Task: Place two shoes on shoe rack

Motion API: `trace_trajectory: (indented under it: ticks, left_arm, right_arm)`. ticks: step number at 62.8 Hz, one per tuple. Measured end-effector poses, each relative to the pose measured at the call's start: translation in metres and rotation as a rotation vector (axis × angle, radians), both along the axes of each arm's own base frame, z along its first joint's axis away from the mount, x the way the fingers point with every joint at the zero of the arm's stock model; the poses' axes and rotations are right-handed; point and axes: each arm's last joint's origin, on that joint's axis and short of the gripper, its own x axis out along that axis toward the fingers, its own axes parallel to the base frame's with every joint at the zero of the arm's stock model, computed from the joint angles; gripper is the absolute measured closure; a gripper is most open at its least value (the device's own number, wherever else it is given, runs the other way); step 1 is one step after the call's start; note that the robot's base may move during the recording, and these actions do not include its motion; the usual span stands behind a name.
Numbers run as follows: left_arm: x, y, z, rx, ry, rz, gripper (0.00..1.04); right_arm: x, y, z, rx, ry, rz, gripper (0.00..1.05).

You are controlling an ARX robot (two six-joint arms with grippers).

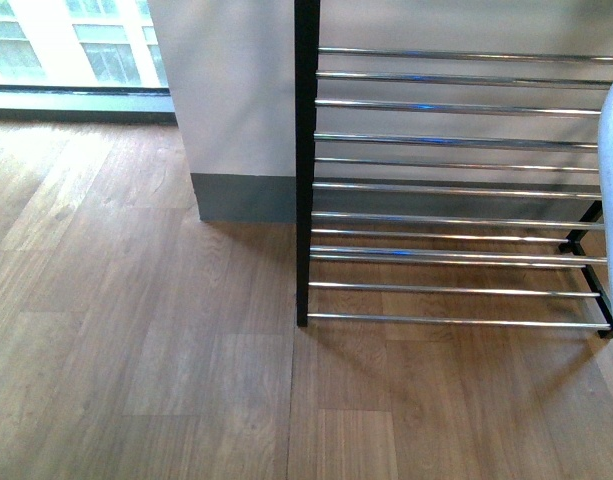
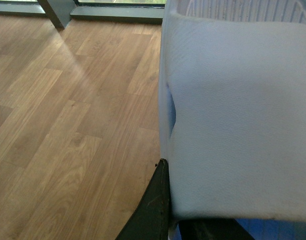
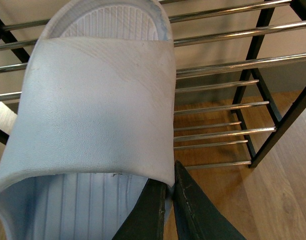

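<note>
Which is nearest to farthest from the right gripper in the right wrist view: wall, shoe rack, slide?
1. Slide: pale blue-grey, its strap edge pinched in the right gripper, so in contact.
2. Shoe rack: chrome bars just beyond the slide's toe end, black side frame off to one side.
3. Wall: seen through the gaps between the bars, behind the rack.

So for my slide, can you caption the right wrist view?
Right gripper holding a pale slipper before the rack.
</note>
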Motion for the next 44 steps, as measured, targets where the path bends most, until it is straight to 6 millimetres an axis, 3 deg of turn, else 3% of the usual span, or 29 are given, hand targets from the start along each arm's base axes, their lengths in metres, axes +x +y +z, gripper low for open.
trace_trajectory:
  ticks: [44]
  left_arm:
    - [0.0001,0.0000,0.0003,0.000,-0.001,0.000,1.03]
  right_arm:
    - [-0.0002,0.0000,-0.0002,0.000,0.000,0.000,1.03]
